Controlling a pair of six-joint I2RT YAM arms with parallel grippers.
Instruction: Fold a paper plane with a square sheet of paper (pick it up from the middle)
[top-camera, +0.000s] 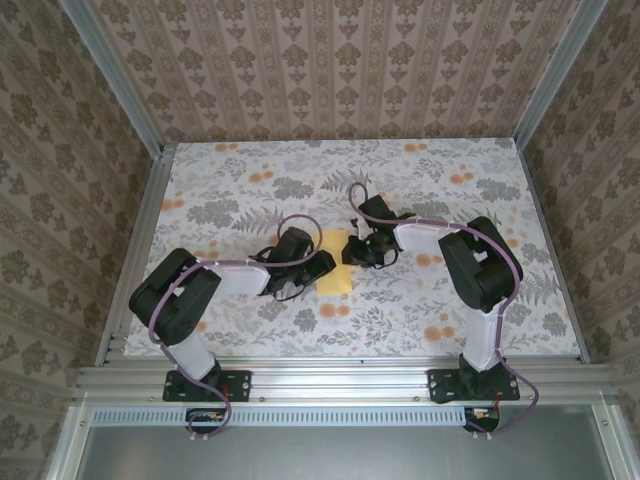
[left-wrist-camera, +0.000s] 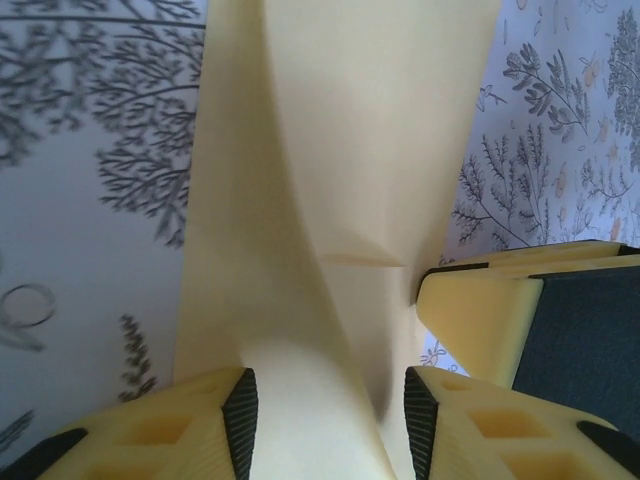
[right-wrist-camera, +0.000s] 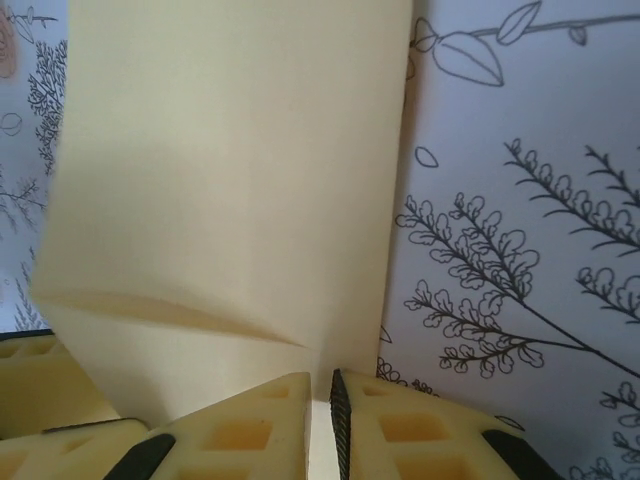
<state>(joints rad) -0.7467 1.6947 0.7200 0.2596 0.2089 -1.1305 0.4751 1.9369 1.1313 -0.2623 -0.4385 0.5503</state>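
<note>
Floral-print cloth is covering the table (top-camera: 420, 180), with patterned wallpaper (top-camera: 330, 70) standing on three sides and an aluminium rail (top-camera: 330, 380) running along the near edge. From the top view, the yellow sheet of paper (top-camera: 335, 275) is lying near the middle of the table as a narrow upright strip, squeezed between the two arms. The left gripper (top-camera: 316, 268) is meeting its left edge and the right gripper (top-camera: 356, 250) is meeting its upper right edge.

From the left wrist, the left gripper (left-wrist-camera: 328, 410) is holding its jaws apart, and a raised hump of the sheet of paper (left-wrist-camera: 340, 150) is running up between the two black pads (left-wrist-camera: 240, 420). Whether they are pressing the hump cannot be told. One yellow finger (left-wrist-camera: 480, 320) of the right gripper is sitting at the paper's right edge.

From the right wrist, the right gripper (right-wrist-camera: 320, 400) is pinching its jaws nearly together on the near edge of the sheet of paper (right-wrist-camera: 230, 150), and a shallow crease (right-wrist-camera: 170, 315) is slanting across the sheet just above the fingers.
</note>
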